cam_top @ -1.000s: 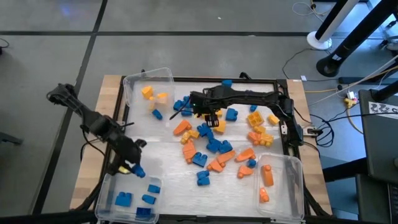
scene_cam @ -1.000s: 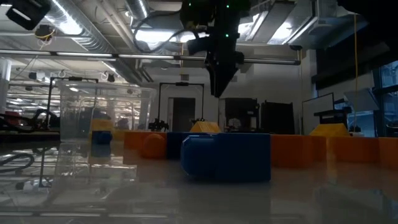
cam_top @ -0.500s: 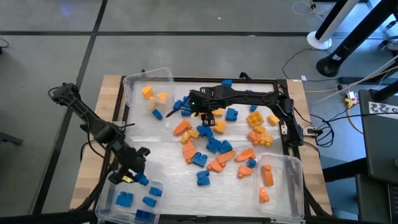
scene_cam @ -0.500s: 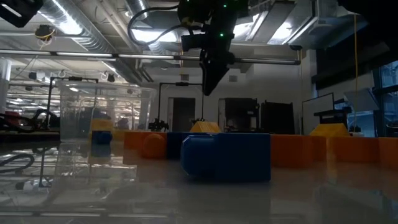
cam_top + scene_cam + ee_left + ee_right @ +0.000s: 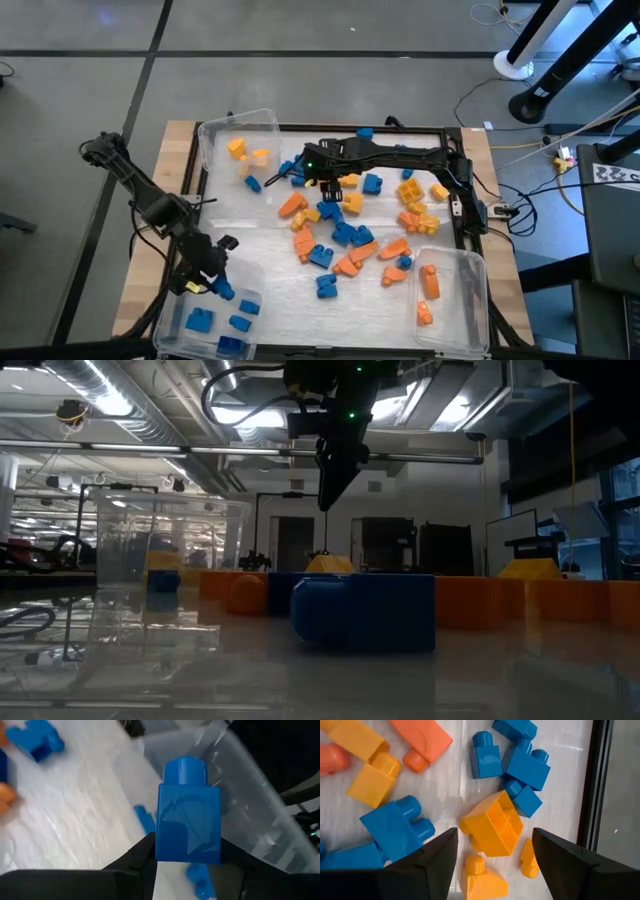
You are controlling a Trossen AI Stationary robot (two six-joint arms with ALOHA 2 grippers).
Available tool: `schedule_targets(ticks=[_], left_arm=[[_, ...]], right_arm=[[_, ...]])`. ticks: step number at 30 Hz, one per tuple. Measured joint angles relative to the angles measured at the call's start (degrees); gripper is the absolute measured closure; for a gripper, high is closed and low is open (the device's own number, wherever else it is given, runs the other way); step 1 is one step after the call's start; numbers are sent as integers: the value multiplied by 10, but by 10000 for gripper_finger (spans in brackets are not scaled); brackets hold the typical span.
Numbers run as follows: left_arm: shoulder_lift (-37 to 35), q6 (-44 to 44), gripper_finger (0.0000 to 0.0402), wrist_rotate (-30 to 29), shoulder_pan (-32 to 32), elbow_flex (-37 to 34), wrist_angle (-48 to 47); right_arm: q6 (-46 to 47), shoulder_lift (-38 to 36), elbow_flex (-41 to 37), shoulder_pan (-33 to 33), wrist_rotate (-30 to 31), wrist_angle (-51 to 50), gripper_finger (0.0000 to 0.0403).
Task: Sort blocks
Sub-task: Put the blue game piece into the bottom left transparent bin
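Blue, orange and yellow blocks (image 5: 340,235) lie scattered over the middle of the white tray. My left gripper (image 5: 213,287) hangs by the far rim of the near-left clear bin (image 5: 250,305), shut on a blue one-stud block (image 5: 187,820). Other blue blocks (image 5: 200,320) lie in that bin. My right gripper (image 5: 333,183) hovers open above the pile at the far middle. In the right wrist view its fingers stand on either side of a yellow block (image 5: 492,827) below them without touching it. My left gripper pinches the blue block between its two fingers, one on each of two opposite sides of the block's body (image 5: 162,847), at the end away from the stud. The fingers slant down toward the table's near edge. The block is lifted clear, its stud (image 5: 186,770) pointing away from the gripper.
A clear bin (image 5: 240,150) at the far left holds yellow blocks and one blue one. A clear bin (image 5: 450,295) at the near right holds orange blocks. A black frame (image 5: 460,200) borders the tray. In the low view a blue block (image 5: 365,610) lies close in front.
My left gripper has carried the blue block toward the table's near edge, up to the near-left bin, keeping hold of it. My right gripper has tipped, its fingers swinging a little toward the table's left edge while staying above the pile.
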Motion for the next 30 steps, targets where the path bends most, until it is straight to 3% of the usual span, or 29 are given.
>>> schedule_targets(ticks=[8,14,22,30], left_arm=[[7,13,266,-3,-50,24,46],[64,-2,265,-3,-93,24,61],[132,-73,265,-5,-93,24,60],[145,-85,259,-8,-92,24,60]], right_arm=[[0,0,0,0,0,-2,146],[0,0,0,0,0,-3,146],[0,0,0,0,-11,-3,146],[0,0,0,0,-21,-2,146]])
